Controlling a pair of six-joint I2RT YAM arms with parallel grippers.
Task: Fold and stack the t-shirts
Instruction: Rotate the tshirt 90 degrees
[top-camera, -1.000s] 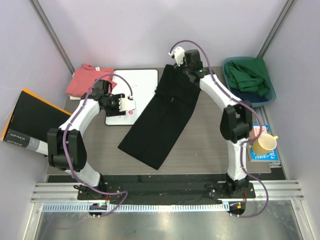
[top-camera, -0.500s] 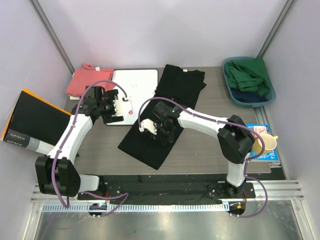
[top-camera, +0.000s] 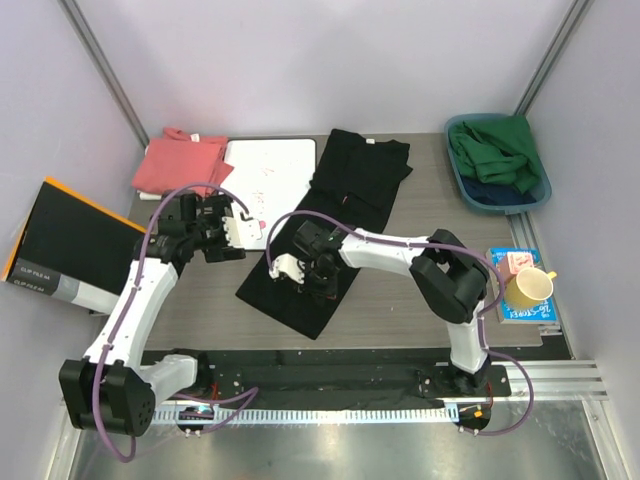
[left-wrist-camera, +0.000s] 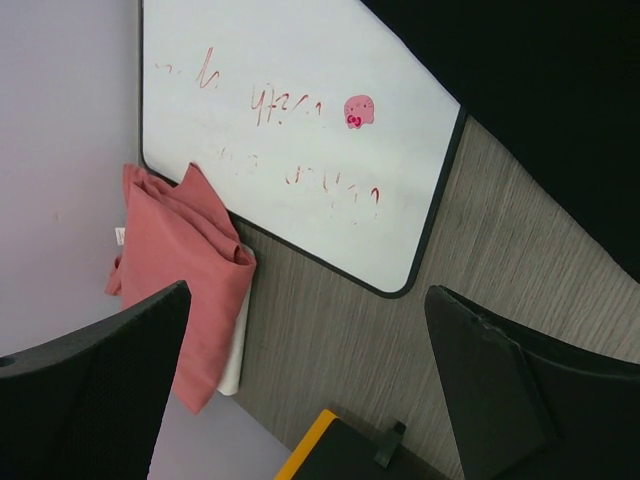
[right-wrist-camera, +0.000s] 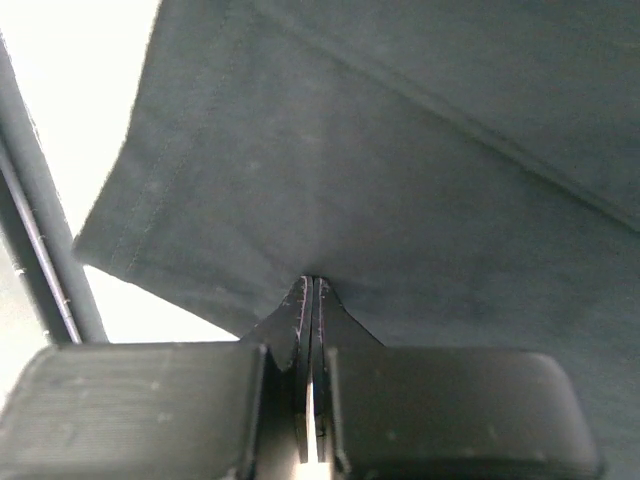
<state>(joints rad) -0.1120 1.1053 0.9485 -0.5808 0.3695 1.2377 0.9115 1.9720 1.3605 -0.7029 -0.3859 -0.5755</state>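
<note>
"Three t-shirts on the table, is that the count?"

"Three. The black t-shirt (top-camera: 362, 175) lies slantwise down the middle of the table (top-camera: 390, 310), collar end at the far edge, with its left side along the right edge of the white board (top-camera: 270, 170). Its near corner stops short of the table's near edge. The salmon-pink t-shirt (top-camera: 178, 160) lies folded on a white one in the far left corner, touching the board's left edge."

"And the hands?"

"The right gripper (right-wrist-camera: 312, 290) is pinched fully together on a pucker of the black t-shirt, near the shirt's right edge and close to its hem. The left gripper (top-camera: 232, 232) is spread wide and holds nothing. It hangs over the near edge of the board, and its wrist view shows the board's rounded corner between the fingers (left-wrist-camera: 95, 390)."

"Where is there open room?"

"There is bare wood to the right of the black shirt, up to the yellow mug (top-camera: 528, 288). There is a strip along the near edge, and a patch to the left of the shirt under the left arm."

"What else is there, counted?"

"One board, one flat black box (top-camera: 70, 235) with an orange edge overhanging the left side, one blue basket (top-camera: 497, 195) of green cloth at the far right, and one mug."
</note>
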